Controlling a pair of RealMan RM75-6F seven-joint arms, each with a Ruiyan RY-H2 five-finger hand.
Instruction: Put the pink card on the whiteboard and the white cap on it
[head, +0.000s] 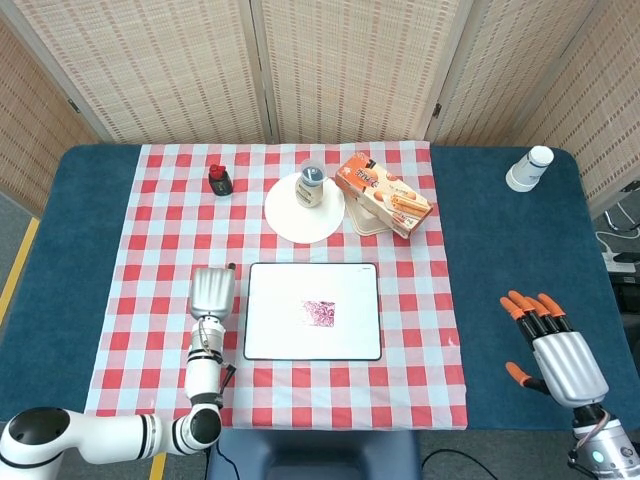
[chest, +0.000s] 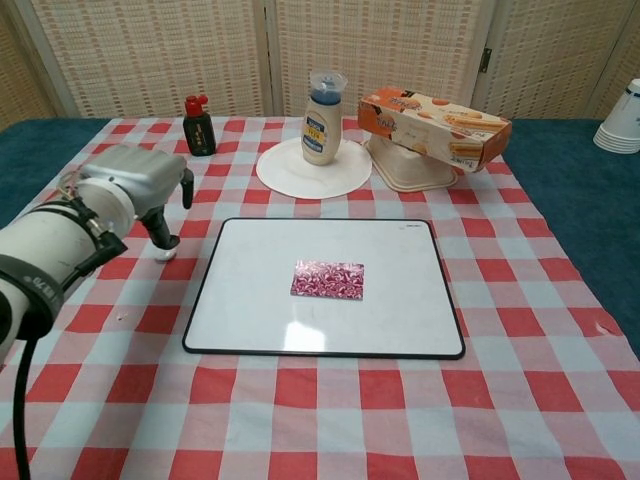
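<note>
Pink card: the pink card (chest: 328, 279) lies flat near the middle of the whiteboard (chest: 400, 330), so your first placement looks done and there is bare board around it.
White cap: the white cap (chest: 165, 253) sits on the checked tablecloth (chest: 520, 400), just left of the board's edge; in the head view your hand covers it.
Left hand: your left hand (chest: 140, 185) hangs right over the cap, reaching forward nearly level, fingers curled with their tips (chest: 161, 232) close around it. It holds nothing as far as I can see, and the fingers look parted rather than closed, a sensible pose for pinching something that small from above.
Right hand: your right hand (head: 560, 355) rests over the blue table, well apart from the work, fingers spread and holding nothing, out of the way.
Next, as I judge it: pinch the cap, carry it right, and set it on the card.
</note>
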